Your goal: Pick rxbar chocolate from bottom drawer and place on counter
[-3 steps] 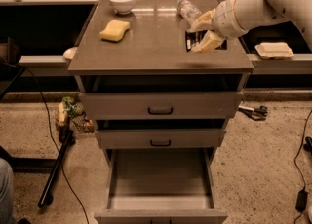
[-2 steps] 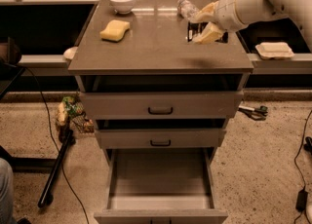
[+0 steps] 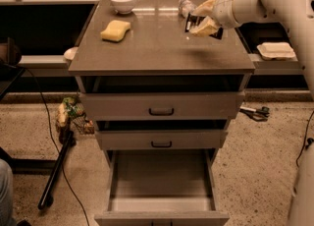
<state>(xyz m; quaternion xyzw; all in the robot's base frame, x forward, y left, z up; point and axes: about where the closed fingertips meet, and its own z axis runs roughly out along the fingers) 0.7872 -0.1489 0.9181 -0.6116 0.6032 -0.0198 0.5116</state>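
Note:
My gripper (image 3: 202, 17) hangs over the back right part of the counter (image 3: 157, 48), shut on the rxbar chocolate (image 3: 194, 23), a small dark flat bar with pale lines that sticks out between the fingers a little above the top. The white arm comes in from the upper right. The bottom drawer (image 3: 162, 205) stands pulled open below, its plain grey inside showing nothing in it. The two upper drawers with dark handles stand slightly ajar.
A yellow sponge (image 3: 116, 30) and a white bowl (image 3: 122, 0) sit on the counter's back left. A crumpled clear plastic item (image 3: 185, 7) lies just behind the gripper. A pale tray (image 3: 276, 50) sits at right. Cables and a stand base lie on the floor at left.
The gripper with the bar has moved a little up and toward the counter's back. The drawers and other objects have not moved.

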